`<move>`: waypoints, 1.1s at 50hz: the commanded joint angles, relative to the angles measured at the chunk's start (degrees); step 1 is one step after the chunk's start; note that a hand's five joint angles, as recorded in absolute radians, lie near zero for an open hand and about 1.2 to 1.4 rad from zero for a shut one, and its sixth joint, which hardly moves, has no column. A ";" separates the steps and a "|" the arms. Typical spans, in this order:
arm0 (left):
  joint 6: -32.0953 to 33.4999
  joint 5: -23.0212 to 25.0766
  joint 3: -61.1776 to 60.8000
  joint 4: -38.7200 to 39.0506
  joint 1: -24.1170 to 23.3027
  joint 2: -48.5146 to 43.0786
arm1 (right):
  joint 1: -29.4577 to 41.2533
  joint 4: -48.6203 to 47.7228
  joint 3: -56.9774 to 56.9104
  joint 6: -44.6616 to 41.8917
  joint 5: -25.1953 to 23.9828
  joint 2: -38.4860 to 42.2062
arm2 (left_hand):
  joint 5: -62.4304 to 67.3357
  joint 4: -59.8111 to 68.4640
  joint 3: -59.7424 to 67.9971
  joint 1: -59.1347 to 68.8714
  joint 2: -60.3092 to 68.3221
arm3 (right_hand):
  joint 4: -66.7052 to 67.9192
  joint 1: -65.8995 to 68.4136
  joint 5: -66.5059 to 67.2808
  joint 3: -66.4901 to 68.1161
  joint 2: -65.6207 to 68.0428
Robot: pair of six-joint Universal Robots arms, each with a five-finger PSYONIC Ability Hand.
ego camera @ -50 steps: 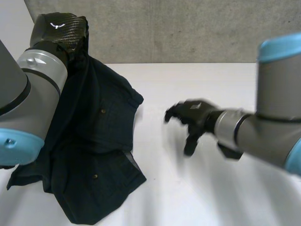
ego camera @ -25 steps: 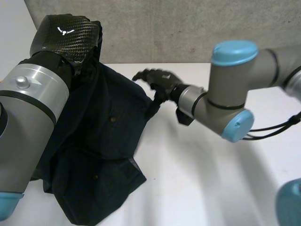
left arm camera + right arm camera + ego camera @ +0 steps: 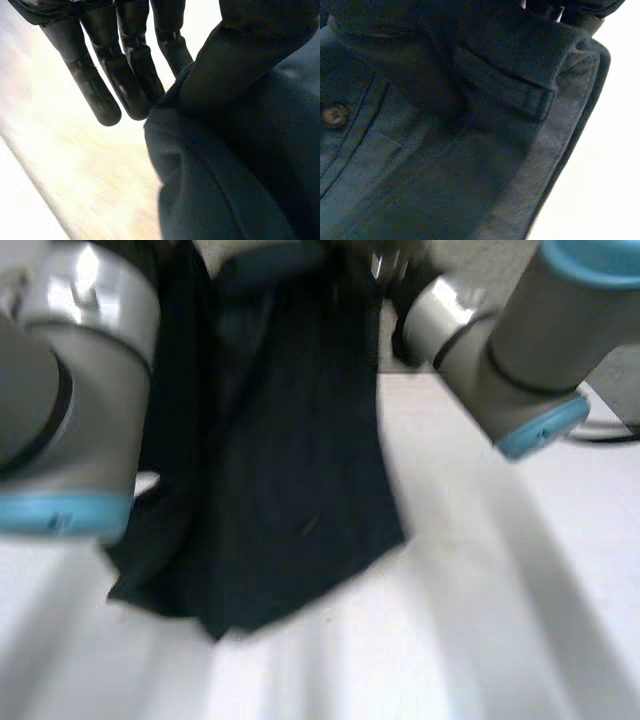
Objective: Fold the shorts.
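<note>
The dark navy shorts (image 3: 280,460) hang lifted off the white table (image 3: 500,630), and their lower end trails near the tabletop. My left hand (image 3: 125,75) holds one upper part: its straight fingers lie against bunched cloth (image 3: 240,150), which the thumb side presses. My right hand (image 3: 580,6) is at the other upper edge, dark fingers closed over the waistband. Below it a belt loop (image 3: 505,85) and a button (image 3: 334,114) face the right wrist view. The left arm (image 3: 80,370) stands in front of the cloth's left side.
My right arm (image 3: 500,350) reaches in from the right, its blue-capped elbow (image 3: 545,425) above the table's far side. White tabletop stretches in front of and to the right of the hanging shorts.
My right hand swept left to the shorts' far edge and closed on it. Both arms rose, lifting the shorts from lying on the table to hanging.
</note>
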 commanded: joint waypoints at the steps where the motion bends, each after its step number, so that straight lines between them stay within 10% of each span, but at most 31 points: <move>1: 8.39 9.54 7.81 27.37 2.26 -1.36 | -0.03 -27.90 5.97 -3.46 8.93 -9.01 | 12.91 10.79 11.63 15.00 11.38 | 11.99 23.63 13.87 12.82 12.66; 16: -4.26 10.17 -9.93 21.24 2.96 -1.27 | -3.19 -23.54 19.67 -11.96 5.34 -10.78 | 12.91 10.79 11.63 15.00 11.38 | 11.99 23.63 13.87 12.82 12.66; 33: -20.09 9.99 -22.69 -3.98 -0.02 -10.93 | -6.54 -5.76 42.54 -32.99 6.38 -7.96 | 11.93 9.81 10.65 14.02 10.40 | 11.99 23.63 13.87 12.82 12.66; 44: -20.80 9.55 -26.20 -4.43 0.06 -12.96 | -8.56 -5.68 53.35 -32.20 5.86 -17.63 | -36.82 -38.94 -38.10 -34.74 -38.35 | 11.99 23.63 13.87 12.82 12.66; 55: -25.27 5.25 -28.75 -4.69 0.85 -13.14 | -10.49 -6.03 58.80 -29.14 5.68 -21.93 | -43.75 -45.88 -45.04 -41.67 -45.29 | 11.99 23.63 13.87 12.82 12.66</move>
